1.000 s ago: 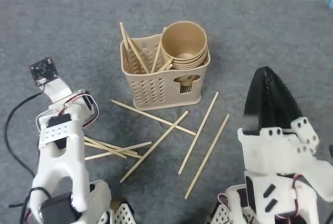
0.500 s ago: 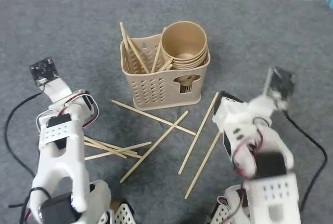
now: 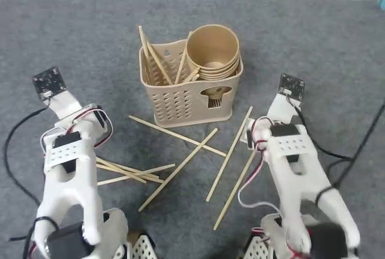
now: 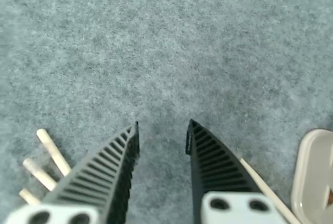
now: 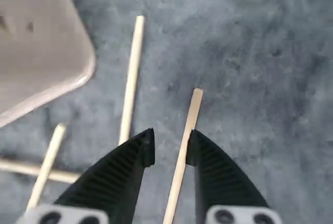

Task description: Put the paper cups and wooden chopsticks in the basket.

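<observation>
Straddling a chopstick (image 5: 193, 107), right pincer (image 5: 170, 146) narrowly parted, left pincer (image 4: 163, 130) parted, empty.

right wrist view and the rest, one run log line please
right hand: open, astride chopstick | left hand: open above carpet | paper cups: in basket

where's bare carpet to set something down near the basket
Bare carpet lies left of the basket, above the left arm, and right of it, beyond the right arm. Crowded: the loose chopsticks fanned in front between both arms.
</observation>
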`<control>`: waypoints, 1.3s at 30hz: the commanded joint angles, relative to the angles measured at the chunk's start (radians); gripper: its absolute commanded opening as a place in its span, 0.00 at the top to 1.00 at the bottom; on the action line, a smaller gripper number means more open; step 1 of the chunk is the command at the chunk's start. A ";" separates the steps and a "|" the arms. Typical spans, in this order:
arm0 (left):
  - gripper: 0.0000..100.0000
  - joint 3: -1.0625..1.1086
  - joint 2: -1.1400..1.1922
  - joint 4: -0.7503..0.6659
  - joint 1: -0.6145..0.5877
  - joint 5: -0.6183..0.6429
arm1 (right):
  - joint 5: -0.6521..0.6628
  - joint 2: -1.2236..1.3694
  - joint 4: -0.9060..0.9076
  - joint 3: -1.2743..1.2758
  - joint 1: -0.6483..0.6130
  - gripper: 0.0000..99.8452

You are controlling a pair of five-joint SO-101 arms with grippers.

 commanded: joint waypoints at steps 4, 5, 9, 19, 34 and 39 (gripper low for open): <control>0.86 -0.028 0.000 -0.026 -0.005 0.000 | -0.043 0.124 -0.093 -0.029 0.050 0.84; 0.86 -0.028 0.000 -0.026 -0.005 0.000 | -0.043 0.145 -0.087 -0.044 0.054 0.84; 0.86 -0.028 0.000 -0.026 -0.005 0.000 | -0.044 0.220 -0.096 -0.086 0.065 0.84; 0.86 -0.028 0.000 -0.026 -0.006 0.000 | -0.014 0.335 0.008 -0.192 0.064 0.99; 0.86 -0.028 0.000 -0.026 -0.005 0.000 | 0.137 -0.143 0.696 -0.482 0.082 0.99; 0.86 -0.028 0.000 -0.026 -0.005 0.000 | 0.130 -0.447 0.708 -0.608 0.073 0.99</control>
